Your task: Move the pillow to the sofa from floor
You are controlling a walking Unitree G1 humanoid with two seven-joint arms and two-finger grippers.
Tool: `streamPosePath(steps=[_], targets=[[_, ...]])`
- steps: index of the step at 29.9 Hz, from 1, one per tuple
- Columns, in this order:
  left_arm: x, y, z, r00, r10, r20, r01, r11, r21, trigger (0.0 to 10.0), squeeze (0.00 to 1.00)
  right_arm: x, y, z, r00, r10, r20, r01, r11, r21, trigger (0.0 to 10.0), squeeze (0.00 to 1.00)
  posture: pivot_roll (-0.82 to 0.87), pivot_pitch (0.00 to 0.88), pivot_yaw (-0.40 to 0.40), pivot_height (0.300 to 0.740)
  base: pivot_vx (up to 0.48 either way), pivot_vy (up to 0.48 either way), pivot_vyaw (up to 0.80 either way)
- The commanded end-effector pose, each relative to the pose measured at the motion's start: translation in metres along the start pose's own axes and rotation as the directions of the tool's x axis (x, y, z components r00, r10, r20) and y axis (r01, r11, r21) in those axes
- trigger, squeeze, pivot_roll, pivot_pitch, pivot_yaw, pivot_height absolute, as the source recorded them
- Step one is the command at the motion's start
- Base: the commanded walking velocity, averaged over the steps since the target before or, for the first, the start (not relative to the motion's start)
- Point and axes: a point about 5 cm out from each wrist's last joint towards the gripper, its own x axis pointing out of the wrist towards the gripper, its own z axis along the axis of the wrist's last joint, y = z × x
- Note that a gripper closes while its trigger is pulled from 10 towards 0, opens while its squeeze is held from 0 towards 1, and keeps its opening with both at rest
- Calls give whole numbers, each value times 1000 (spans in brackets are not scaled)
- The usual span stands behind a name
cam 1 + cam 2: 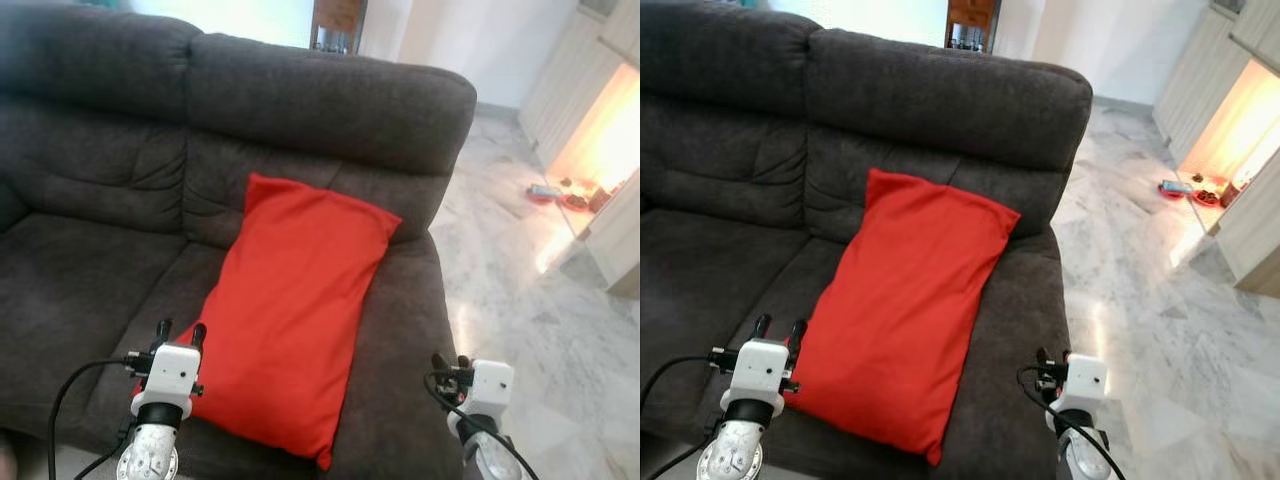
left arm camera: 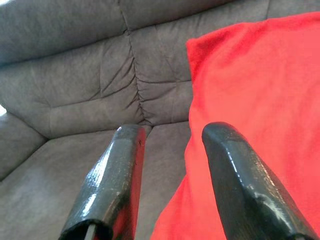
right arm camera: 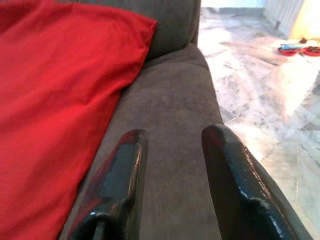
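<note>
Sofa is my landmark. At the front of its right-hand seat my left gripper hangs with its fingers parted and empty, just beside the pillow's lower left edge. The red pillow lies on that seat, its top leaning against the backrest, so I judge the move done. It looks soft and light; I'd pinch a corner. Over the sofa's right arm, my right gripper is spread, empty.
</note>
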Motion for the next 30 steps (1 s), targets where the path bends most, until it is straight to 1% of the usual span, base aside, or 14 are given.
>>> streamPosePath(steps=[1,6,9,11,12,15,16,18,19,21,23,26,27,30], targets=[[-2,-6,-1,1000,-3,4,3,1000,-21,10000,0,2,-6,2,1000,-16,3,16,1000,-14,10000,0,191,0,-124,740,-274,0,0],[-2,-6,-3,1000,-5,-7,5,1000,-28,10000,0,3,-4,2,1000,-14,-4,14,1000,-10,10000,0,194,0,-123,740,-162,0,0],[-1,-9,-9,999,-18,-39,16,999,-47,10000,0,5,-3,1,1000,-17,-15,17,1000,-8,10000,0,193,0,-121,740,0,0,0],[2,-13,-20,994,-56,-95,50,997,-61,10000,0,7,-7,0,998,-46,-39,45,999,-14,10000,0,189,0,-114,740,0,0,0],[4,-15,-28,987,-82,-136,73,995,-70,10000,0,7,-14,-4,994,-80,-75,79,997,-12,10000,0,184,0,-109,740,0,0,0],[6,-17,-38,976,-115,-185,105,992,-64,10000,0,3,-26,-12,980,-130,-151,128,991,-27,10000,0,183,0,-104,740,0,0,0],[6,-17,-38,976,-115,-185,105,992,-64,10000,0,3,-26,-12,980,-130,-151,128,991,-27,10000,0,183,0,-104,740,0,0,0],[8,-17,-52,956,-135,-261,123,991,-59,10000,0,-6,-35,-27,951,-181,-250,176,984,-41,10000,0,177,0,-91,740,0,0,0],[8,-17,-52,956,-135,-261,123,991,-59,10000,0,-6,-35,-27,951,-181,-250,176,984,-41,10000,0,177,0,-91,740,0,0,0],[8,-13,-67,925,-152,-348,137,988,-66,10000,0,-19,-39,-45,907,-218,-360,205,976,-74,10000,0,166,0,-81,740,0,0,0],[8,-12,-70,918,-155,-365,140,988,-68,10000,0,-21,-39,-48,901,-220,-375,205,976,-79,10000,0,162,0,-79,740,0,0,0],[6,-10,-80,887,-166,-431,154,986,-64,10000,0,-27,-36,-58,877,-217,-428,201,976,-83,10000,0,144,0,-69,740,0,0,0],[6,-10,-80,887,-166,-431,154,986,-64,10000,0,-27,-36,-58,877,-217,-428,201,976,-83,10000,0,144,0,-69,740,0,0,0],[2,-10,-88,859,-171,-483,158,985,-67,10000,0,-31,-36,-63,859,-224,-461,201,975,-99,10000,0,137,0,-65,740,0,0,0]])
